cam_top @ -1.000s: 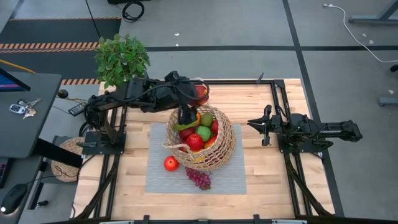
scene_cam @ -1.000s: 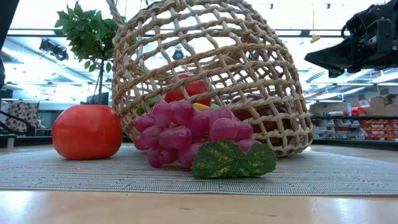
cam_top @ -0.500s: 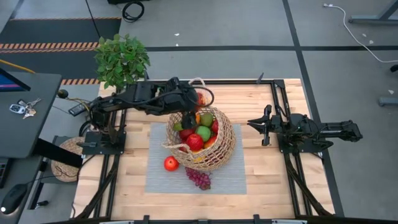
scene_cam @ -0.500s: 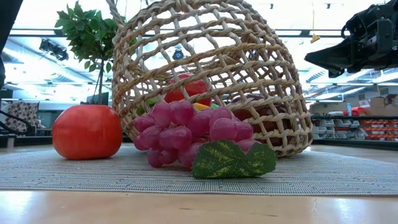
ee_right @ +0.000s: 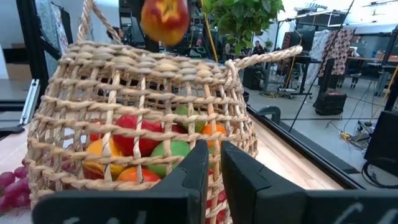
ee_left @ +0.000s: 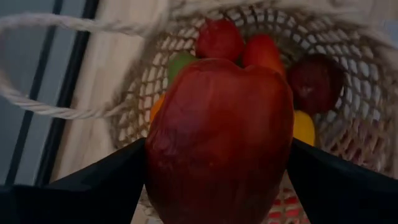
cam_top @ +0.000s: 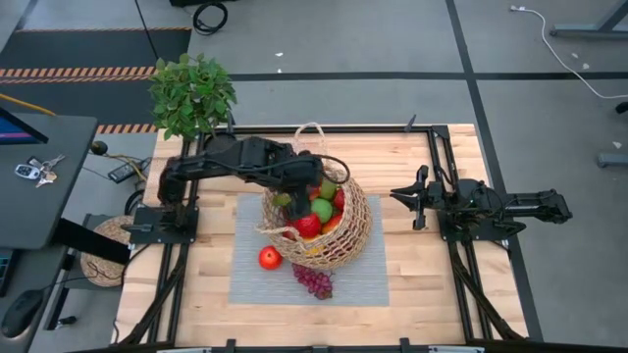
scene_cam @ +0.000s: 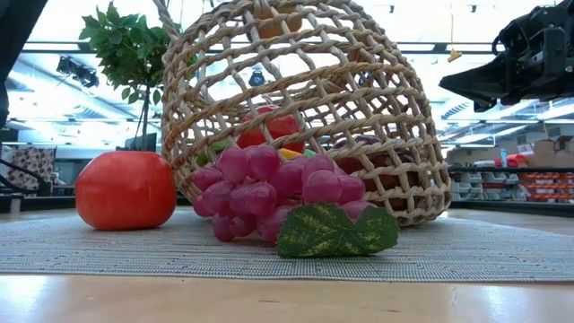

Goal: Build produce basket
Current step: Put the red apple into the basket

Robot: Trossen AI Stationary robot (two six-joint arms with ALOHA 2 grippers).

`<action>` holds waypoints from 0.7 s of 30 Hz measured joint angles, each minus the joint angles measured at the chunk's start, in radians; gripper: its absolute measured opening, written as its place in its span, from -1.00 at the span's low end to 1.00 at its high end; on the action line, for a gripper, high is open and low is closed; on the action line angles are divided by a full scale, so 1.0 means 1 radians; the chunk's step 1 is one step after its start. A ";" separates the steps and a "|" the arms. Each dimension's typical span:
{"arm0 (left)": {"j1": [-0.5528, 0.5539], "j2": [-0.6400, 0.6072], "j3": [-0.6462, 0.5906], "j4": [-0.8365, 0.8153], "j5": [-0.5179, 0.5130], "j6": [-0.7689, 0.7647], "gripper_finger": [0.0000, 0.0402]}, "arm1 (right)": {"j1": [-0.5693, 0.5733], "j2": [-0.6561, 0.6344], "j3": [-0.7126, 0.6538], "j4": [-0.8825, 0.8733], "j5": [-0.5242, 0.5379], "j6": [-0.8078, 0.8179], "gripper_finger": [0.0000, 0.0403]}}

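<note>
The tan wicker basket (cam_top: 345, 235) lies tilted on a grey mat (cam_top: 358, 284), its thin handle (cam_top: 312, 129) toward the far edge. It holds produce, among it a green pear (cam_top: 321, 209) and a red apple (cam_top: 307, 225). My left gripper (cam_top: 310, 178) hangs over the basket's mouth, shut on a red apple-like fruit (ee_left: 221, 130), which also shows above the rim (ee_right: 165, 18). A red round fruit (cam_top: 269, 258) and purple grapes (cam_top: 314, 281) lie on the mat in front of the basket. My right gripper (cam_top: 397, 196) waits shut at the table's right. My left gripper pinches the red fruit between its two fingers, one on each opposite side (ee_left: 154, 158). The fingers (ee_left: 93, 186) slant steeply down from above. The fruit is lifted clear, hanging over the produce in the basket's opening.
A leafy potted plant (cam_top: 191, 93) stands at the table's far left corner. Black frame rails (cam_top: 446, 196) run along both sides of the table. Bare wood lies to the mat's right and near edge. A desk with keys (cam_top: 34, 169) is off to the left.
My left gripper has come down toward the basket's mouth and tipped more steeply downward, still shut on the red fruit. The fruit now shows through the top of the weave in the low view.
</note>
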 joint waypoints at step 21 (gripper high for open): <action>0.064 0.171 0.001 0.009 0.075 0.116 0.76 | 0.000 0.011 0.000 0.000 0.000 0.000 -0.75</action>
